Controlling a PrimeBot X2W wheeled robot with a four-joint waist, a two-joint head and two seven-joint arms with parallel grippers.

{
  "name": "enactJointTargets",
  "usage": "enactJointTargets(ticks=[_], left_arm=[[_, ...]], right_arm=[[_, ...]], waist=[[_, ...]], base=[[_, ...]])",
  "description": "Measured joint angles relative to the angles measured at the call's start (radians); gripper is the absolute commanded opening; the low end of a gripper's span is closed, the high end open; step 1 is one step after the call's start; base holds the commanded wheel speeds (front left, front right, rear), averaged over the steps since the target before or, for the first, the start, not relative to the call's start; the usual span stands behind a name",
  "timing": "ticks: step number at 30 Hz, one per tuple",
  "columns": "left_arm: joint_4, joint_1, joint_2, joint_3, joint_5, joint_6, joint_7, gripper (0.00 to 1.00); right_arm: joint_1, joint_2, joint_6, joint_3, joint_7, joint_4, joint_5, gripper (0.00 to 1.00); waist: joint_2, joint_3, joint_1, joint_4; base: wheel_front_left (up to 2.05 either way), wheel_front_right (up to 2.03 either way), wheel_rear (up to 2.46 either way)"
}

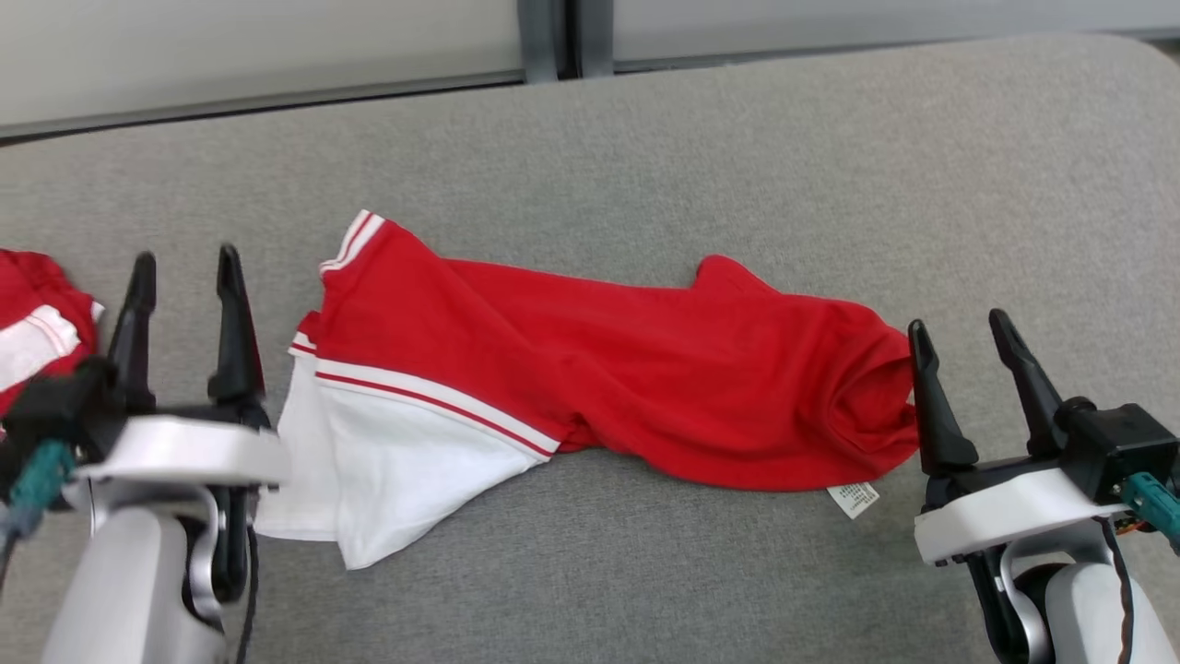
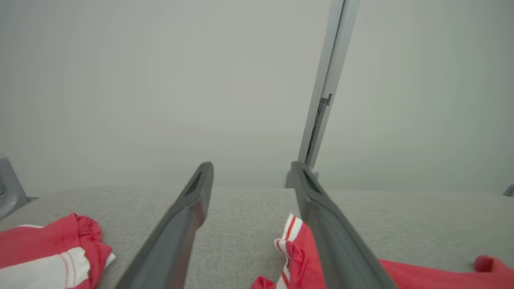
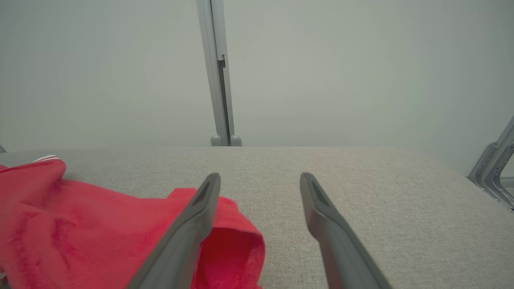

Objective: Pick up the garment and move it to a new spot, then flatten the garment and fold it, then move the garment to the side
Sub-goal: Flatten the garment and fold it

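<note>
On grey counter (image 1: 737, 166), red-white garment (image 1: 590, 369) lies crumpled between left gripper (image 1: 184, 258) and right gripper (image 1: 957, 323), both jaws apart, empty. Head view gives white label (image 1: 853, 498) at garment's near edge; right wrist view, metal frame (image 3: 494, 168) past counter edge.

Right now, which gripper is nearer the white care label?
Right. The right gripper stands just beside the care label; the left gripper is at the opposite, white end of the garment.

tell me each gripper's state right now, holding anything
Left gripper: open, holding nothing, beside the red and white garment.
Right gripper: open, holding nothing, at the garment's other end.
</note>
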Motion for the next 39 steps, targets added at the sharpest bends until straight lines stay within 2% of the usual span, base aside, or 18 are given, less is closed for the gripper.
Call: enactJointTargets(ticks=[5, 11, 17, 30, 39], left_arm=[[-0.137, 0.179, -0.013, 0.02, 0.046, -0.002, 0.0, 1.0], [-0.191, 0.308, -0.015, -0.014, 0.069, -0.001, 0.008, 1.0], [-0.226, 0.385, -0.017, -0.03, 0.079, 0.025, 0.04, 1.0], [-0.26, 0.397, -0.016, -0.054, 0.088, 0.043, 0.067, 1.0], [-0.274, 0.329, -0.03, -0.087, 0.099, 0.042, 0.064, 1.0]], right_arm=[[0.043, -0.012, 0.0, 0.022, 0.025, -0.01, 0.001, 1.0], [0.109, -0.018, 0.0, 0.033, 0.047, -0.026, 0.01, 1.0], [0.155, -0.016, 0.0, 0.039, 0.066, -0.046, 0.02, 1.0], [0.166, -0.019, 0.0, 0.036, 0.09, -0.057, 0.019, 1.0], [0.158, -0.037, 0.0, 0.063, 0.108, 0.03, 0.008, 1.0]], waist=[[0.0, -0.073, 0.0, 0.034], [0.0, -0.149, 0.0, 0.058], [0.0, -0.201, 0.0, 0.066], [0.0001, -0.202, 0.0, 0.069], [0.0, -0.15, 0.0, 0.102]], base=[[0.0, 0.0, 0.0], [0.0, 0.0, 0.0], [0.0, 0.0, 0.0], [0.0, 0.0, 0.0], [0.0, 0.0, 0.0]])
